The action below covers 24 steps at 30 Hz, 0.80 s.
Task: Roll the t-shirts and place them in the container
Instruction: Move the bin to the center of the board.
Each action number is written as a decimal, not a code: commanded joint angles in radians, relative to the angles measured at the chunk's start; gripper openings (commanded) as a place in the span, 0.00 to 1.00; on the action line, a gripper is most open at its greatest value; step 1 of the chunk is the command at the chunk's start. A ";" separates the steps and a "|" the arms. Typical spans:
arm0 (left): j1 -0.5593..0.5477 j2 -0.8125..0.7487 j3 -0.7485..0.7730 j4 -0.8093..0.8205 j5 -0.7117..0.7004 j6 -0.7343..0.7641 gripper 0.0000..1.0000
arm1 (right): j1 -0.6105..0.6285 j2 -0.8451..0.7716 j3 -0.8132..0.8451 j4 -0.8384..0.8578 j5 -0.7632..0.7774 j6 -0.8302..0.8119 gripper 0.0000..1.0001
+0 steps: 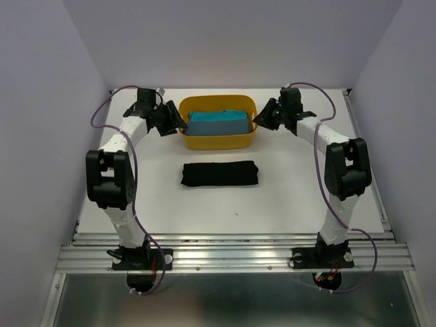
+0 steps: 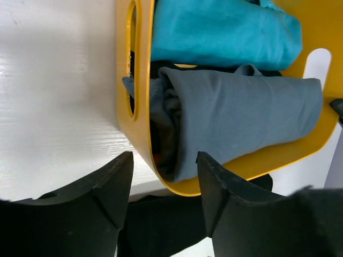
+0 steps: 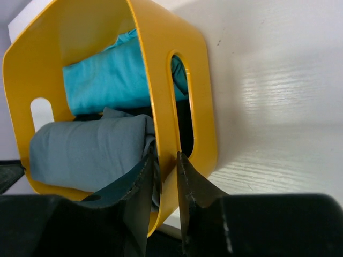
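The left gripper (image 1: 165,120) sits at the left end of the yellow tub (image 1: 218,142). Its jaws stand fairly wide, with the tub's corner in the gap and neither finger seen pressing on it. Inside the tub the teal t-shirt (image 2: 220,29) lies against the far wall, and a grey-blue cloth roll (image 2: 246,112) lies beside it on the near side. The black t-shirt (image 1: 219,174) lies rolled on the table (image 1: 163,204), just in front of the tub and apart from it. At the tub's right end the right gripper (image 3: 165,156) has narrow jaws astride the end wall, beside the handle slot. The pictures do not show whether they pinch the wall.

The risk appears to be one-sided handling. If the right arm pulls away while gripping, or with its inner finger hooked behind the wall, the tub could tip or slide onto the black roll. That inner finger also sits close to the grey-blue cloth and could snag and unroll it.

The table is white and smooth, so the tub would likely slide easily. Plain white walls (image 1: 225,41) close in three sides, and a metal rail (image 1: 231,255) runs along the near edge.
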<state>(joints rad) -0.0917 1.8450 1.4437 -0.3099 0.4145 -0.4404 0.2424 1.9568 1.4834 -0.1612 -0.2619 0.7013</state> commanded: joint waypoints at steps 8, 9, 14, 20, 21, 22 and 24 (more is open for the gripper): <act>-0.008 -0.199 -0.003 -0.035 -0.088 0.051 0.99 | 0.001 -0.206 -0.017 0.008 0.024 -0.046 0.85; -0.008 -0.225 -0.008 -0.058 -0.129 0.057 0.99 | 0.001 -0.225 -0.047 0.003 0.021 -0.060 0.86; -0.003 -0.384 -0.112 -0.106 -0.262 0.080 0.99 | 0.001 -0.344 -0.219 -0.004 -0.060 -0.091 0.90; 0.006 -0.547 -0.282 -0.132 -0.330 0.019 0.97 | 0.001 -0.487 -0.533 0.049 -0.160 -0.057 0.90; 0.007 -0.591 -0.348 -0.121 -0.321 0.000 0.97 | 0.011 -0.498 -0.563 0.057 -0.184 -0.046 0.90; 0.006 -0.615 -0.388 -0.110 -0.304 -0.012 0.96 | 0.011 -0.522 -0.590 0.058 -0.192 -0.042 0.90; 0.007 -0.679 -0.512 -0.052 -0.204 -0.020 0.96 | 0.020 -0.545 -0.658 0.071 -0.195 -0.026 0.91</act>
<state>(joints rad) -0.0875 1.2533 1.1011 -0.3973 0.1345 -0.4263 0.2440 1.4826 0.8997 -0.1429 -0.3912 0.6529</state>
